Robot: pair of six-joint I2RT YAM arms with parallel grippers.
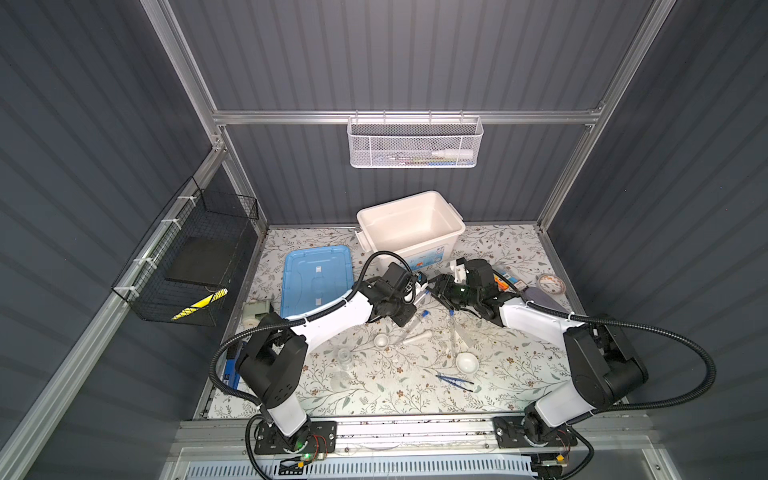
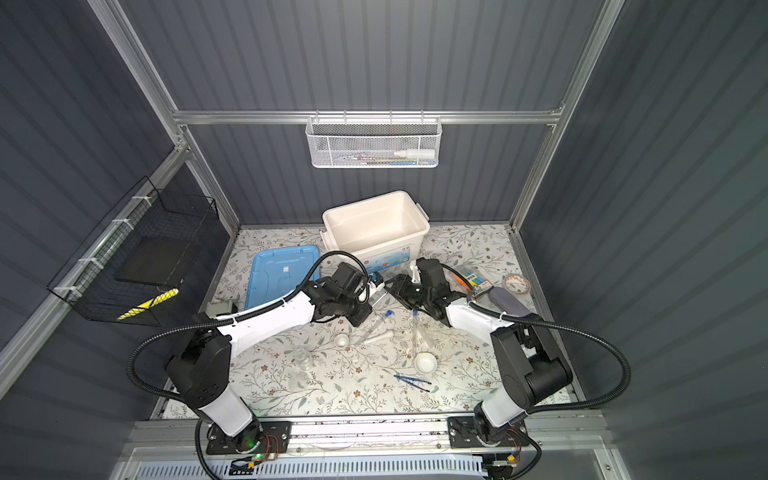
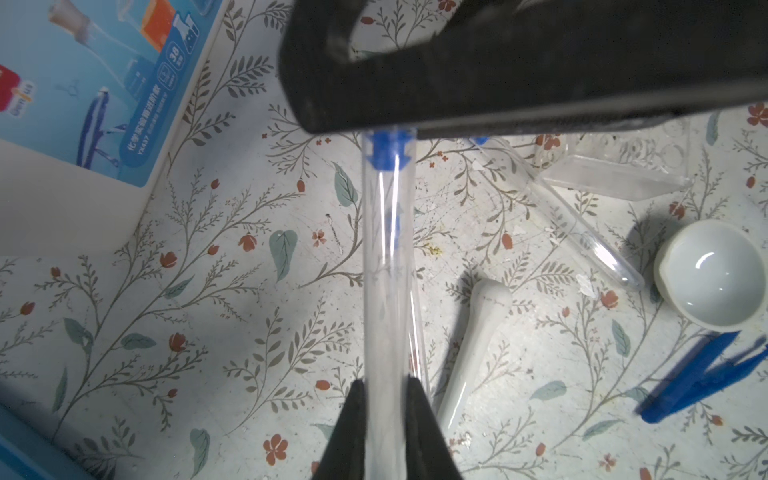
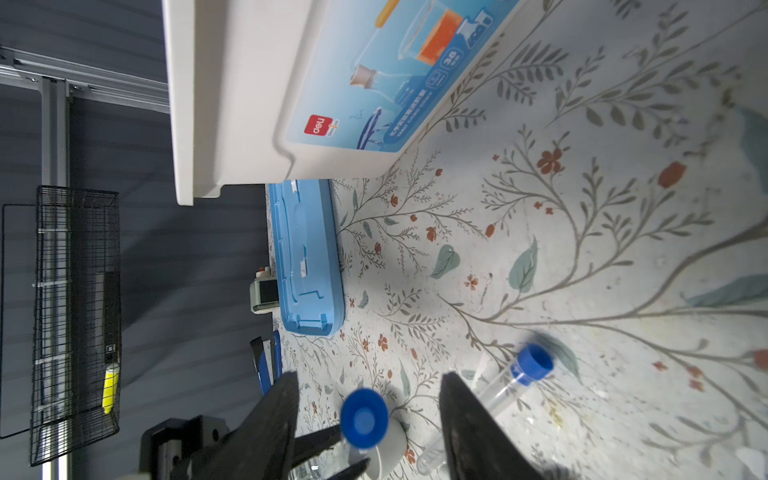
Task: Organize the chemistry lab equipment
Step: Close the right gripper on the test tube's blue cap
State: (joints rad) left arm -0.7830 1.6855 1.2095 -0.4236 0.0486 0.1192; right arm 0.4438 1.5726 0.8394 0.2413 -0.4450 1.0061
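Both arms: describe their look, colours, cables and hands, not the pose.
Left arm and right arm match: white shells on the links, bulky black joints, black base plates. A black ribbed hose loops along each. Left hand and right hand have black tapering fingers. A green light glows at the left base.

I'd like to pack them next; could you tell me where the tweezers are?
In both top views the tweezers lie on the table right of centre, near the front edge, just in front of the larger white dish.
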